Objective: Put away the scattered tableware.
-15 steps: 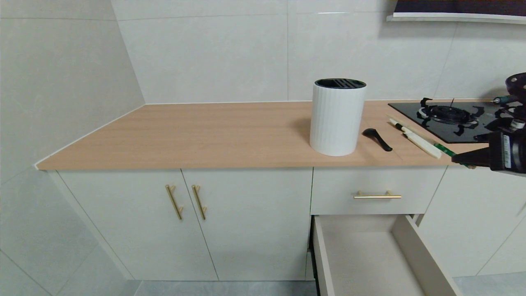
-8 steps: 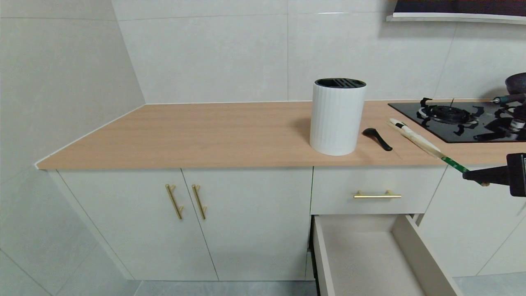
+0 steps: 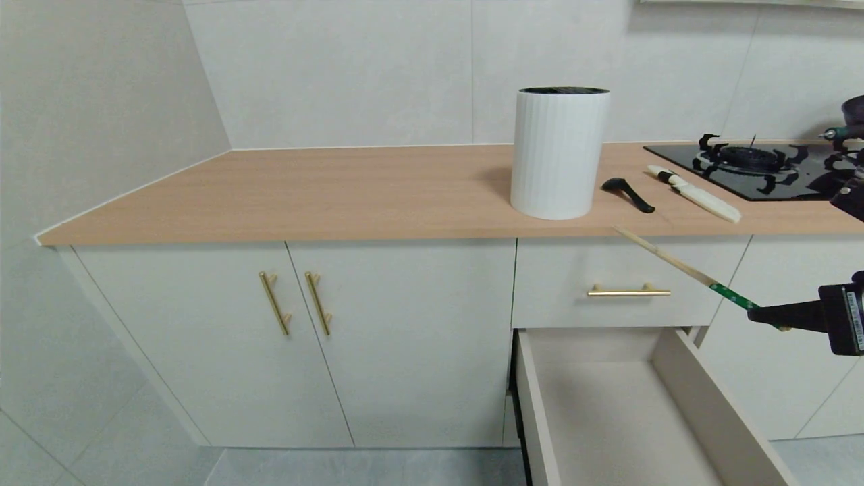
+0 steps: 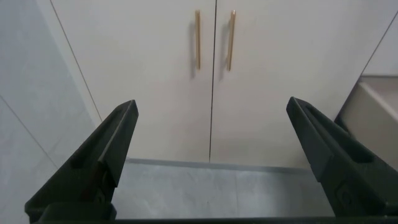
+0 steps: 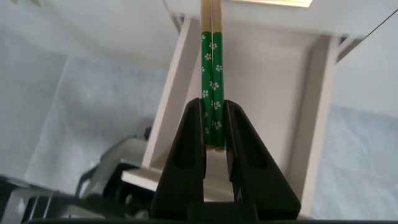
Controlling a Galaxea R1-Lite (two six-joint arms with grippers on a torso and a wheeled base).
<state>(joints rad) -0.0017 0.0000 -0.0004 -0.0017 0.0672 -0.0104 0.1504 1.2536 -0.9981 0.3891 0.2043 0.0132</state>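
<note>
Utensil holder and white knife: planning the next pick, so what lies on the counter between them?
A black spoon lies between the utensil holder and the white knife, seen in the head view.

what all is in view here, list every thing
holder: one, white, ribbed, on the countertop
spoon: one, black, beside the holder
knife: one, white with a black band, between spoon and stove
stove: one, black, set in the countertop
chopsticks: two, wood with green ends, held above the open drawer
open drawer: one, cream
closed drawer: one, white, gold handle
cupboard doors: two, white, gold handles
right gripper: black, shut on chopsticks
left gripper: black, open, facing the cupboard doors
</note>
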